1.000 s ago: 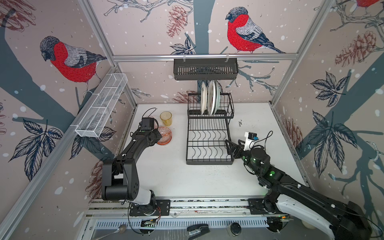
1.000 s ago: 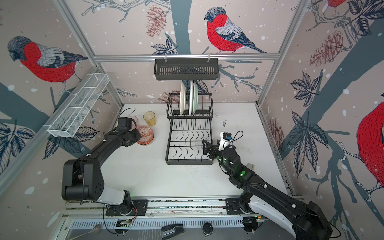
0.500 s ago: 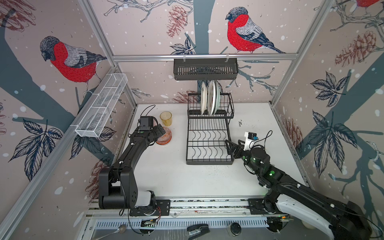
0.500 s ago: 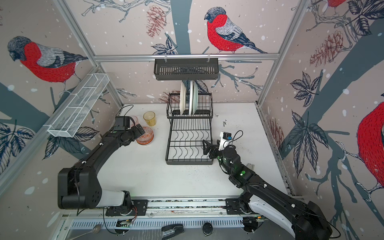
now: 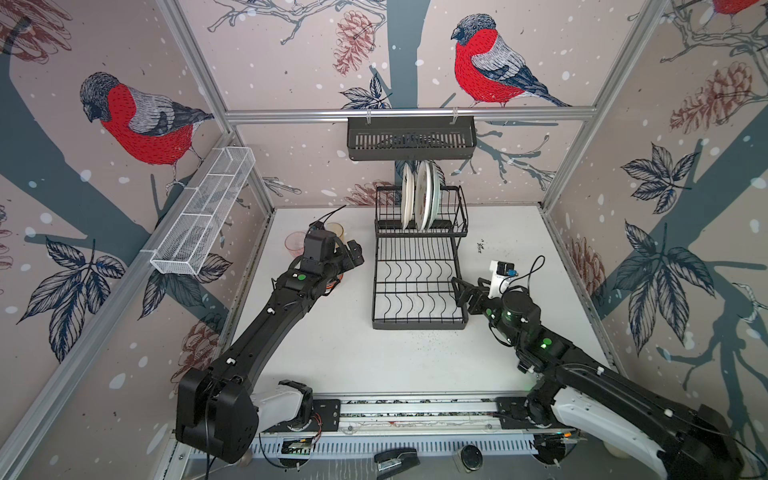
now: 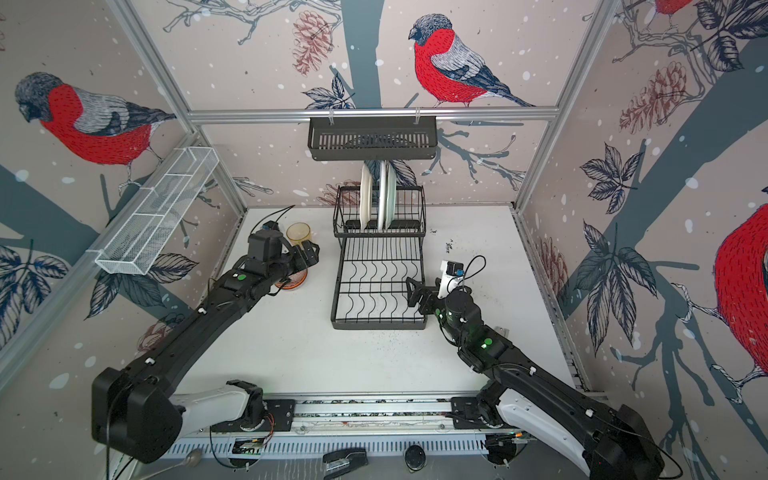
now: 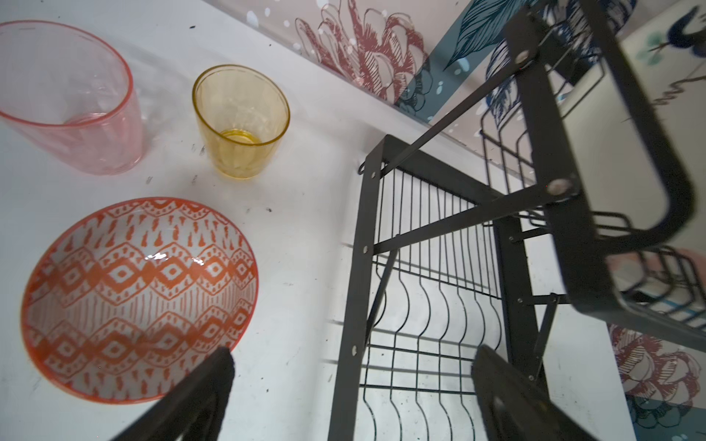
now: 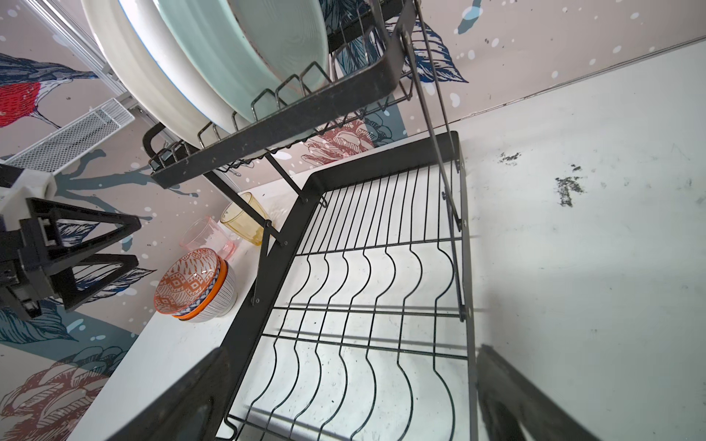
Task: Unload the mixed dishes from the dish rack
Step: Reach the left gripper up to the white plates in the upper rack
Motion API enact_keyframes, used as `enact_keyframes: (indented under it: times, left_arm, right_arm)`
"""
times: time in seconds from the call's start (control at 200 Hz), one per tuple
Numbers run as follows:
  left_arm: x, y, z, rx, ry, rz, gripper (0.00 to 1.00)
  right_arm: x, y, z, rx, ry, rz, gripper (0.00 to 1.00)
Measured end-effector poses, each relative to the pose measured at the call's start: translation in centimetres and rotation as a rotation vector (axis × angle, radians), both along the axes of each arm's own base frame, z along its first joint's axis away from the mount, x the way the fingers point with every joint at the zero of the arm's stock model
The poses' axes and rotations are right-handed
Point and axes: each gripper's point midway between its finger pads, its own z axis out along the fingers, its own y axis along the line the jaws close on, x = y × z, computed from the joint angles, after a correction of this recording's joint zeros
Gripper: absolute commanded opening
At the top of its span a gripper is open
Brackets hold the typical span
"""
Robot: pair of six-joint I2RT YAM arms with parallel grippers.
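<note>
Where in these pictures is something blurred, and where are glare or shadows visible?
Left wrist view: the upper basket is smeared, and the bowl shows small white glints. Right wrist view: the fingers at the frame edge are dark and out of focus; the lower tray has wires that cast thin shadows on the table. Both top views: sharp and evenly lit.

L gripper opened, lifted off orange bowl.
</note>
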Motion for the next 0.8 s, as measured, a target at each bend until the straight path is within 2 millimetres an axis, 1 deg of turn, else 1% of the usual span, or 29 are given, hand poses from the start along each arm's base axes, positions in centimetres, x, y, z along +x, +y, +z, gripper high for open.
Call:
enact_keyframes:
  times: [0.125,0.25,0.395,0.57,0.68,0.735,0.8]
  left_arm:
    - [-0.7,-3.0,1.9,-0.031,-0.069,-0.083,0.97]
    - [-0.6,-4.3,3.4,-0.038,-0.116,-0.111,0.97]
    - [-0.4,-6.7,7.0,-0.055,-0.200,-0.177,0.96]
    - [-0.7,-9.9,9.8,-0.061,-0.273,-0.256,0.90]
    - [-0.5,-11.5,11.1,-0.057,-0.310,-0.282,0.86]
    - [-0.2,-11.9,11.4,-0.049,-0.326,-0.289,0.84]
    - [0.2,-12.4,11.3,-0.048,-0.333,-0.293,0.79]
  right_arm:
    - [0.2,-0.7,-0.7,0.001,0.033,-0.019,0.99]
    - [0.5,-1.3,-1.2,0.017,0.066,-0.033,1.00]
    - [0.6,-1.7,-1.7,0.032,0.098,-0.044,1.00]
    - [0.5,-1.7,-1.8,0.034,0.106,-0.032,0.99]
    - [0.5,-1.7,-1.4,0.039,0.100,-0.034,0.99]
    - [0.5,-1.7,-1.4,0.039,0.100,-0.033,0.99]
    - [0.5,-1.9,-1.5,0.037,0.105,-0.036,1.00]
